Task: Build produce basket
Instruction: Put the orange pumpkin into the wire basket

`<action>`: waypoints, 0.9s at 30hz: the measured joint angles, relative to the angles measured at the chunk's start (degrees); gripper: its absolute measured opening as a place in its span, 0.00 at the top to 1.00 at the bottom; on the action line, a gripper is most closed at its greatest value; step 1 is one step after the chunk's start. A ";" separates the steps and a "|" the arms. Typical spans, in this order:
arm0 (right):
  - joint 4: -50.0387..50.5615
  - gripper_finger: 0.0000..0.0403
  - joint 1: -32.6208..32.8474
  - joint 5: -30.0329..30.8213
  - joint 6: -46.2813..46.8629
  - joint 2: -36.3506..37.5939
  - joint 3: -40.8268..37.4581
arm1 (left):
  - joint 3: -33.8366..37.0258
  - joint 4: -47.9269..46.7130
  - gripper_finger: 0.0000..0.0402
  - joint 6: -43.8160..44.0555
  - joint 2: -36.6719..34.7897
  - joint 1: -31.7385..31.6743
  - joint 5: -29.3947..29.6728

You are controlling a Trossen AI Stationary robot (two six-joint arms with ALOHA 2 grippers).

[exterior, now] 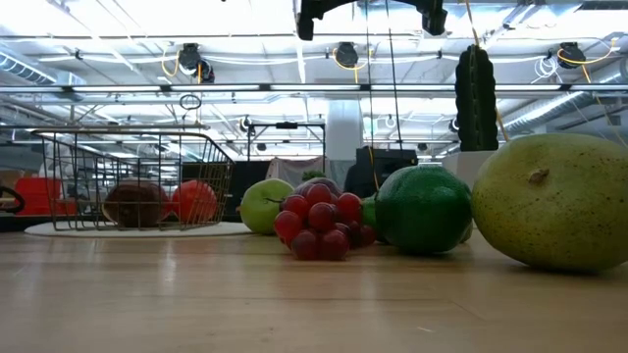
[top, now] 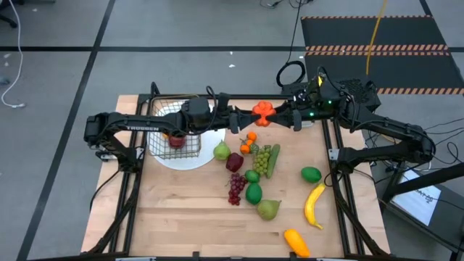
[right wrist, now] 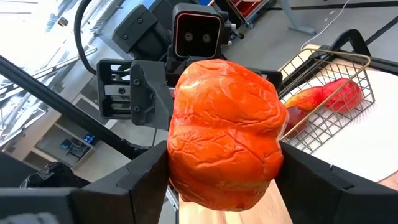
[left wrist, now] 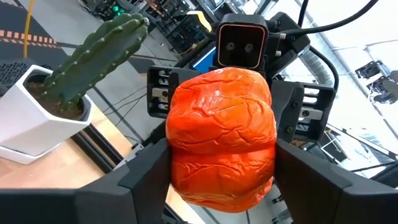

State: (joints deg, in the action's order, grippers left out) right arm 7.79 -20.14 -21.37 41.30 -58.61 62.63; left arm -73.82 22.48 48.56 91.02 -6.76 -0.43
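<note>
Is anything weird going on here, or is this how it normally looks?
One thing stands out: both grippers, left and right, clamp the same orange pepper in mid-air, facing each other above the table's far edge. The basket sits on a white plate, with most fruit scattered outside it.

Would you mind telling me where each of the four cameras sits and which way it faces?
High: overhead, facing straight down; both arms meet over the table, holding an orange pepper.
Low: table height, facing level across red grapes and the basket; arm parts at top.
Left wrist: on the left arm, facing the right gripper; own fingers flank the pepper.
Right wrist: on the right arm, facing the left gripper.
Both wrist views share the pepper.
</note>
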 joint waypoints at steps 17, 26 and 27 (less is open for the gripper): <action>0.75 0.15 -0.02 -1.01 -1.92 2.81 -0.02 | -0.07 2.62 0.38 -0.73 0.00 0.09 -1.77; 1.77 0.09 -0.02 -1.20 -4.01 7.40 -0.07 | -0.28 6.86 0.39 -3.89 -1.51 -1.04 -4.23; 1.67 0.09 -0.02 -1.25 -4.33 8.04 -0.07 | -0.24 6.12 0.39 -4.15 -2.23 -1.40 -4.68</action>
State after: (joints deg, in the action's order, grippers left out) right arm 9.46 -20.16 -22.61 36.97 -50.57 62.57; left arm -74.07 28.60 44.40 88.79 -8.16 -5.10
